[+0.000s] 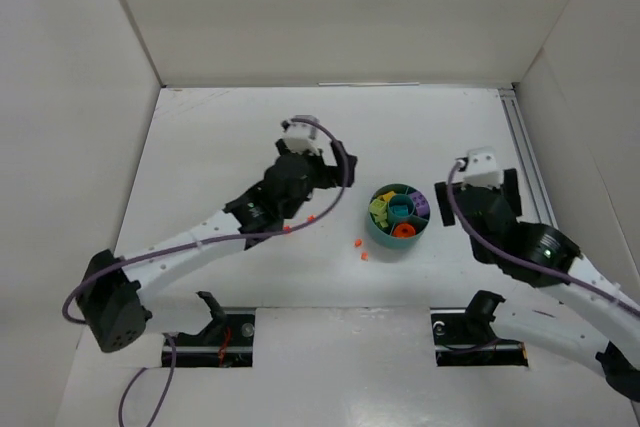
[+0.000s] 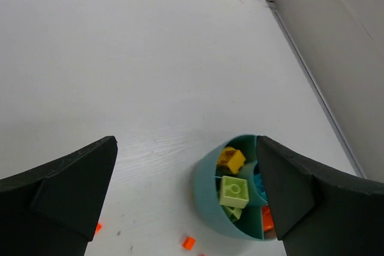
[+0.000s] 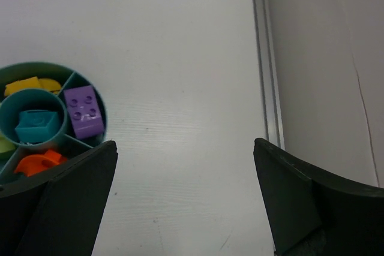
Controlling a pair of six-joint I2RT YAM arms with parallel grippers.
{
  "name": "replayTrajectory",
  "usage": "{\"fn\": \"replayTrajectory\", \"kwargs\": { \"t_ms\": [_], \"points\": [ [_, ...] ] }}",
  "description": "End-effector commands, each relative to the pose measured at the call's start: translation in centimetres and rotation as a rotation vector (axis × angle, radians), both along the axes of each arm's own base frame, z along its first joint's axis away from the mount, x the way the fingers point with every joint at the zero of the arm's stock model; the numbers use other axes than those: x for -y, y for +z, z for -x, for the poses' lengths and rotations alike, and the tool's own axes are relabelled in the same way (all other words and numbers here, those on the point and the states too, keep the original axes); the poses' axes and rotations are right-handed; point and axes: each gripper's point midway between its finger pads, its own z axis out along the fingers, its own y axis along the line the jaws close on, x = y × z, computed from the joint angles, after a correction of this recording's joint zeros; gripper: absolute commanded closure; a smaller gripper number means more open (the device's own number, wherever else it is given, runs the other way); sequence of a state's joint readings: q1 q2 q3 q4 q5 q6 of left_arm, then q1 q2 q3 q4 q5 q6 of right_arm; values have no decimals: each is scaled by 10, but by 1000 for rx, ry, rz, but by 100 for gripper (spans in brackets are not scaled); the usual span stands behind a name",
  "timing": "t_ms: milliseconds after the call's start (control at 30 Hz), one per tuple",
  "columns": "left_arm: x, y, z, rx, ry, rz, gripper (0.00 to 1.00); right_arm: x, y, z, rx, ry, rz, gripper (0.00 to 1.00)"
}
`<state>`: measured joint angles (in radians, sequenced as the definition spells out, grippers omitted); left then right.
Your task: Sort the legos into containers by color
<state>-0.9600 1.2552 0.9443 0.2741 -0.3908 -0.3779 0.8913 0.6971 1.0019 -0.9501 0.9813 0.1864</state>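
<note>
Black jaws on the left gripper are spread wide with nothing between them, and the teal dish sits low in that wrist view, tucked against the right-hand finger. Right gripper is the same deal: wide and empty, dish at the left edge of its frame.

Sorted so far: purple brick, teal brick in the centre cup, lime green brick, plus some yellow and orange. A few orange bits lie loose on the table, lower left of the dish in the top view.

Honestly, my worry is those bits. They're tiny and flat, so big fingers could flick one away, or the arm could shove the dish.
</note>
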Motion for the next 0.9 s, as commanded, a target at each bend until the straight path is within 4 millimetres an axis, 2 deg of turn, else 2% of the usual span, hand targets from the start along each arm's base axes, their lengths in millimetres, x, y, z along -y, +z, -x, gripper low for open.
{"fn": "replayTrajectory", "kwargs": {
  "t_ms": [0,33,67,100,133,167,200,233,333,367,400,433,500,533,600,633,700,800,867],
  "points": [
    [-29,-22,13,-269,-37,201,0,-62,19,-34,5,233,76,0],
    [-50,-33,15,-337,14,199,0,-71,19,-39,-4,263,94,0],
    [-79,-48,4,-386,100,211,0,-85,22,-48,-12,291,122,0],
    [-89,-56,5,-440,119,239,0,-97,20,-51,-27,342,124,0],
    [-105,-73,9,-502,164,220,0,-107,20,-54,-34,379,133,0],
    [-116,-80,10,-527,187,216,0,-119,25,-60,-14,412,120,0],
    [-134,-88,6,-556,244,225,0,-131,17,-65,-36,449,150,0],
    [-145,-104,12,-609,280,194,2,-146,12,-66,-49,516,138,0],
    [-157,-132,18,-696,341,126,5,-176,7,-76,-65,605,125,0],
    [-159,-143,23,-739,354,96,9,-188,4,-76,-77,651,109,0],
    [-160,-158,25,-780,360,52,12,-197,8,-79,-78,673,98,10],
    [-160,-163,24,-800,365,38,15,-207,-7,-82,-130,697,117,13],
    [-161,-182,27,-860,380,-4,21,-220,-17,-84,-184,725,89,17],
    [-160,-183,25,-864,381,-7,26,-229,-23,-87,-215,725,77,24],
    [-160,-186,25,-874,384,-14,30,-239,-33,-85,-255,762,63,27],
    [-161,-189,25,-884,387,-21,31,-244,-33,-90,-246,765,37,36],
    [-162,-190,24,-879,394,-24,31,-257,-42,-85,-264,813,-8,38],
    [-163,-190,25,-869,387,-27,35,-265,-52,-88,-265,851,-58,45],
    [-166,-197,31,-883,386,-48,37,-267,-55,-87,-268,862,-63,48]
  ]
}}
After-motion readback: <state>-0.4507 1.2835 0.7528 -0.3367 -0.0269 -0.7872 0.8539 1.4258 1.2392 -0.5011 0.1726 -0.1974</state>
